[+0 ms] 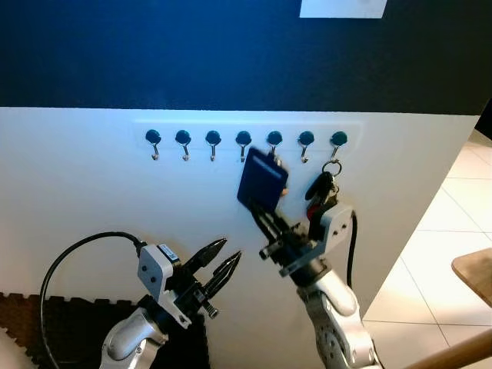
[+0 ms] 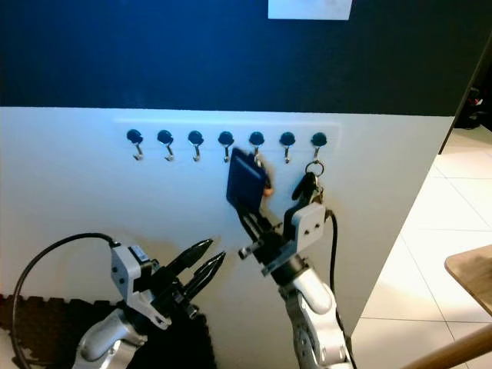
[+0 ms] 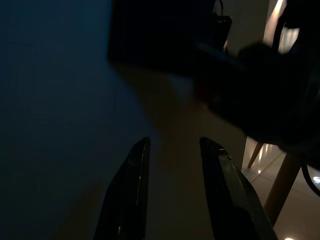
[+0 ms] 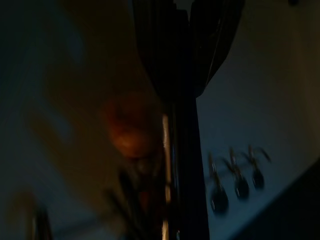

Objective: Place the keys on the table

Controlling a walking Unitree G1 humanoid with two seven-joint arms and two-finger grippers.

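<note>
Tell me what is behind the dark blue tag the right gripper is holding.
Behind the dark blue tag is the white wall panel, just below the hook rail. The right gripper pinches its lower edge; the wall directly behind it stays covered.

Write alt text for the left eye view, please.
The right gripper is shut on a dark blue tag below a row of wall hooks, beside a hanging bunch of keys. The left gripper waits open, lower left.
</note>
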